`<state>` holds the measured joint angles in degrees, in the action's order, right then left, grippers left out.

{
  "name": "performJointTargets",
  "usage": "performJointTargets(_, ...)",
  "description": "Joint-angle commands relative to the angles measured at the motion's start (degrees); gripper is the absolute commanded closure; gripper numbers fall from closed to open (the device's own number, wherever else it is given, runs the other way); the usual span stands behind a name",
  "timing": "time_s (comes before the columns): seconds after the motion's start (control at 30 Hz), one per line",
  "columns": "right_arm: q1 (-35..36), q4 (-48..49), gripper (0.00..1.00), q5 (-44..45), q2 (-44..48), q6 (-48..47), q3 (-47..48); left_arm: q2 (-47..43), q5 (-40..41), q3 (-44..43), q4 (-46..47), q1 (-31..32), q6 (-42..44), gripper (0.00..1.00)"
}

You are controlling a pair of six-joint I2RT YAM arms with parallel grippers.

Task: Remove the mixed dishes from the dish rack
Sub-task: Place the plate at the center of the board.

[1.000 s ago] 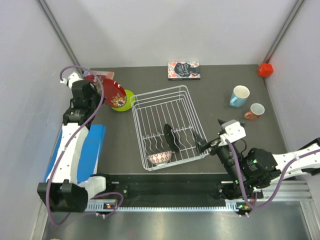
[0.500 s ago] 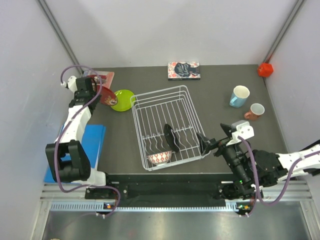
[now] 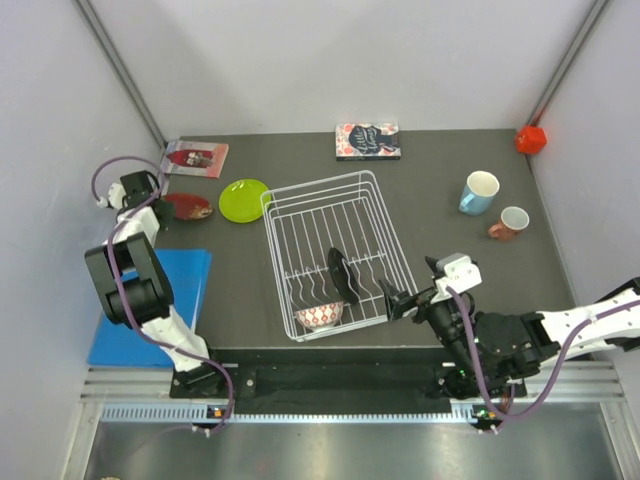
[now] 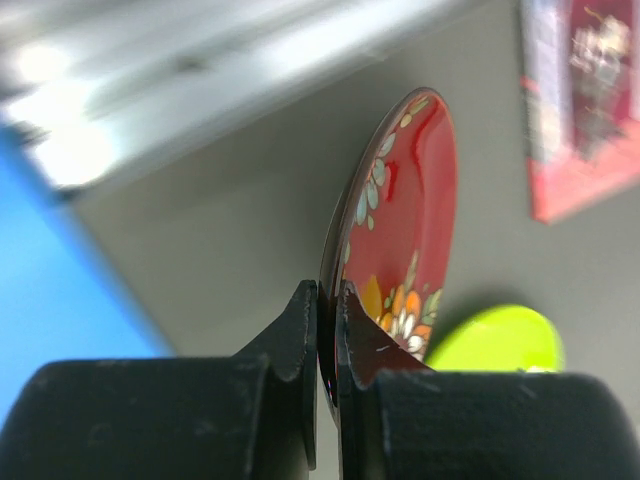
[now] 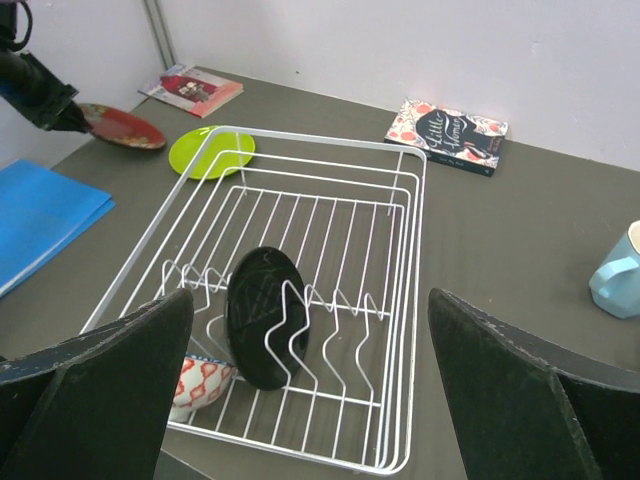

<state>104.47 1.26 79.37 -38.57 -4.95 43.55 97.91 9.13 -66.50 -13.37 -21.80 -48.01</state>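
Unloading is a little past halfway. Seen from above, the light-blue mug point(image 3: 479, 191) and the salmon-pink mug point(image 3: 511, 222) stand side by side on the bench point(image 3: 440, 170), at about 2 o'clock from the dish rack point(image 3: 320, 186). The lime-green plate point(image 3: 244, 199) lies flat just off the rack's 10 o'clock corner.

The left fingers point(image 4: 300, 330) are closed on the rim of the red floral plate point(image 4: 410, 220), pinching it edge-on. They hold it low over the bench at 9 o'clock from the green plate. Whether the red plate touches the surface cannot be told.

Two pieces are left inside the rack. The black plate point(image 3: 342, 275) stands upright in the wire slots near the 6 o'clock end. The small patterned bowl point(image 3: 320, 316) sits in the 7 o'clock corner beside it.

The right fingers point(image 3: 392, 298) are spread wide and hold nothing. They hover just outside the rack's 5 o'clock corner, facing the black plate.

By this reckoning four of six dishes are out, once the red plate is set down. The black plate looks the likeliest next pick.
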Motion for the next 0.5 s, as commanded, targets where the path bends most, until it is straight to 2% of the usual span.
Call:
performJointTargets(0.0, -0.05, 2.79, 0.0, -1.32, -0.81, -0.94, 0.4, 4.82, -13.16, -4.34, 7.47, 0.53, -2.35, 1.0)
performJointTargets(0.13, -0.05, 3.58, 0.0, -1.59, -0.46, -0.68, -0.57, 8.61, -16.15, -6.35, 8.71, 0.53, -2.26, 1.0)
performJointTargets(0.4, 0.04, 2.7, 0.0, -1.5, -0.63, 0.12, -0.92, 11.08, -15.37, -7.33, 5.9, -0.34, -0.86, 1.0)
performJointTargets(0.47, -0.05, 2.79, 0.0, -1.59, -1.07, 0.03, -1.01, 11.16, -15.45, -7.42, 4.93, -0.69, -0.25, 0.94)
